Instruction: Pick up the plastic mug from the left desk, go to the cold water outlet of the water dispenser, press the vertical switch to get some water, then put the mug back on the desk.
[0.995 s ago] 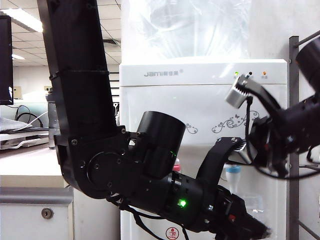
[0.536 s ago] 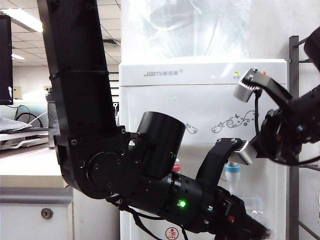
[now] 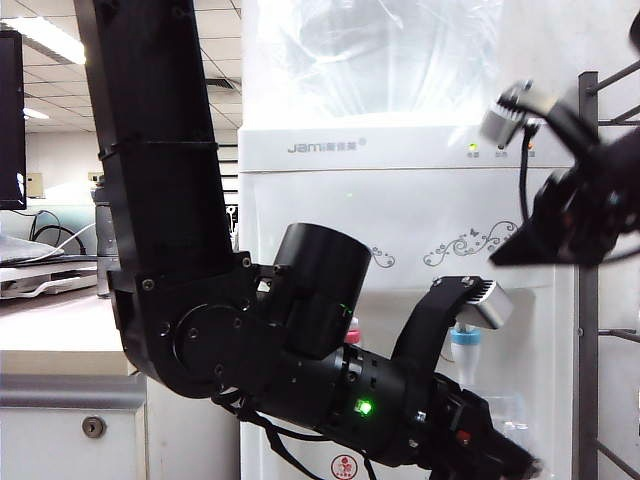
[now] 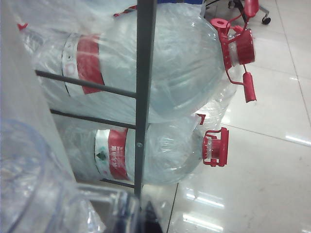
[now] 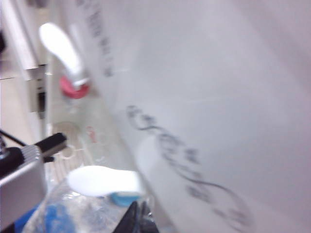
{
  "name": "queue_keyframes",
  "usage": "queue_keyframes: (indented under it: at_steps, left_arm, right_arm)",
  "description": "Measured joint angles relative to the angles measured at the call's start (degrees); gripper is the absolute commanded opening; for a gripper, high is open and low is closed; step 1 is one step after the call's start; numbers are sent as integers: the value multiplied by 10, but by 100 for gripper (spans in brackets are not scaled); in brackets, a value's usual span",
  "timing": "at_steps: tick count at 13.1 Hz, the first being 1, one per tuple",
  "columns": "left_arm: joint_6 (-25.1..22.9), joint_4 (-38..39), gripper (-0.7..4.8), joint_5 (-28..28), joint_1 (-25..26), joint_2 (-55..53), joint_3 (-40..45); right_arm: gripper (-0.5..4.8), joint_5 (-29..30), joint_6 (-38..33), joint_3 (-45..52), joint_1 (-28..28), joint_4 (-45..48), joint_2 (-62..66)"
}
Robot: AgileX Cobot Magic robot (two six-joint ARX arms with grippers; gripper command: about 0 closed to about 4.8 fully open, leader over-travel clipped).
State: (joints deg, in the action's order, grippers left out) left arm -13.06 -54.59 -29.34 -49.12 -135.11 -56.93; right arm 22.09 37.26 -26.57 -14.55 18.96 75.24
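The plastic mug [image 4: 34,189] is clear and crinkled, and my left gripper [image 4: 141,217] is shut on its handle. In the exterior view the mug [image 3: 508,408] hangs under the cold water outlet [image 3: 465,345] of the white water dispenser [image 3: 400,210], low at my left gripper [image 3: 520,465]. My right gripper [image 3: 500,260] is shut, empty and lifted above and right of that tap. In the right wrist view, which is blurred, its tips [image 5: 141,217] sit just past the blue collar [image 5: 127,198] and the white vertical switch [image 5: 104,180]. The left desk [image 3: 60,345] lies at the left.
The red-collared tap [image 5: 73,87] with its long white lever [image 5: 60,46] is beside the blue one. A grey metal rack [image 4: 145,97] holds big water bottles [image 4: 160,63] with red caps, over a glossy tiled floor [image 4: 262,170]. The rack's post [image 3: 588,280] stands by the dispenser.
My right gripper has risen up and to the right, away from the blue-collared tap. The left arm and the mug have stayed where they were.
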Motion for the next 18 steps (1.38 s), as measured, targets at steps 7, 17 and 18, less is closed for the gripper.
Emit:
queue_keyframes:
  at_steps: [7,17,18]
  left_arm:
    - [7,0,-6,-21,0,0,0]
    - [16,9,-6,-51,0,0,3]
    - [16,9,-6,-54,0,0,4]
  right_arm:
    - [-1,-63,-55,0,1,-35,-73]
    - [-1,-145,-101,-3,16,-30,-114]
    - [-1,-145,-101,-4,16,-30,-117]
